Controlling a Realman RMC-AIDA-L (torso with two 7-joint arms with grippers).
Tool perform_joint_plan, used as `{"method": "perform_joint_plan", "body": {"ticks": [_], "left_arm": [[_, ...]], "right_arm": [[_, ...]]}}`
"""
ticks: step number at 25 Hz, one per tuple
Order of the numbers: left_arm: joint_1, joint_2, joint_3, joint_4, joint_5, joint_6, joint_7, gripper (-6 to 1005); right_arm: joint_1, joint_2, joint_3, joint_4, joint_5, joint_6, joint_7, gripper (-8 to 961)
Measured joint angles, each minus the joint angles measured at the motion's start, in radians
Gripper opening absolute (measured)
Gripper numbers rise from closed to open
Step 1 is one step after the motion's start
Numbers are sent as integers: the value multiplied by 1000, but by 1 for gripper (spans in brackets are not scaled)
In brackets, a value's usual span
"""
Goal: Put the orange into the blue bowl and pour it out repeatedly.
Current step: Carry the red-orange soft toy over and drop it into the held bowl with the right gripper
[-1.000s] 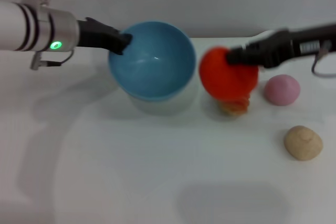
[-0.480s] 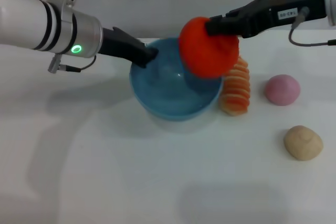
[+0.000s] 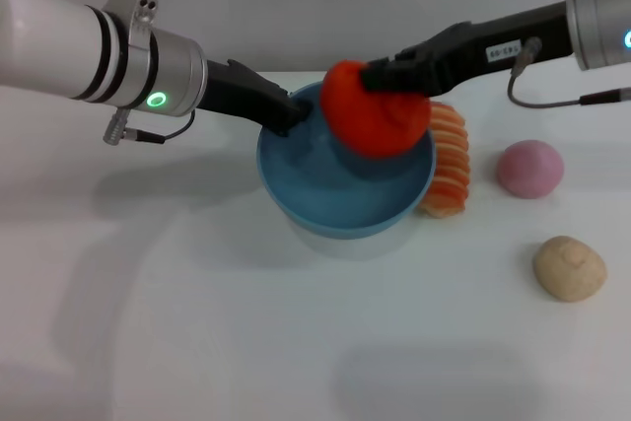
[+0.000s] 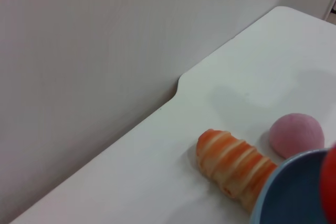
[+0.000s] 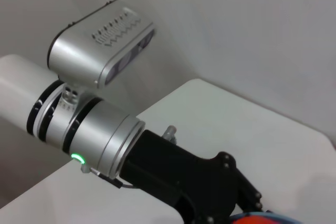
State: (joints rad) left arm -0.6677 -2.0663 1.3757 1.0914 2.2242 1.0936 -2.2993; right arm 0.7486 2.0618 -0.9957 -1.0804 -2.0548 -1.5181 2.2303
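Surface: white table point(image 3: 197, 322), grey wall behind.
Orange: the orange point(image 3: 375, 108) hangs over the far side of the blue bowl point(image 3: 345, 209), above its opening; roundish, no clear long axis, stem hidden.
Right pincer: right gripper point(image 3: 380, 76) pinching the orange from behind.
Left pincer: left gripper point(image 3: 292, 110) pressed onto the bowl's rim.
Beside: striped roll point(image 3: 449, 160), touching the bowl.
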Motion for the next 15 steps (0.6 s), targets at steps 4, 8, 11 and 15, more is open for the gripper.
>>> {"method": "perform_joint_plan", "body": {"ticks": [4, 8, 11, 15], "left_arm": [[4, 0, 1, -5, 0, -20, 0, -2], [8, 1, 2, -7, 0, -26, 2, -1], [8, 1, 2, -9, 0, -32, 3, -1], [10, 2, 2, -10, 0, -41, 2, -2]], "right_arm": [[-1, 1, -8, 27, -3, 0, 0, 60], [-7, 1, 9, 33, 8, 10, -4, 66], [-4, 1, 5, 35, 11, 12, -13, 70], [-3, 1, 5, 36, 10, 12, -21, 76]]}}
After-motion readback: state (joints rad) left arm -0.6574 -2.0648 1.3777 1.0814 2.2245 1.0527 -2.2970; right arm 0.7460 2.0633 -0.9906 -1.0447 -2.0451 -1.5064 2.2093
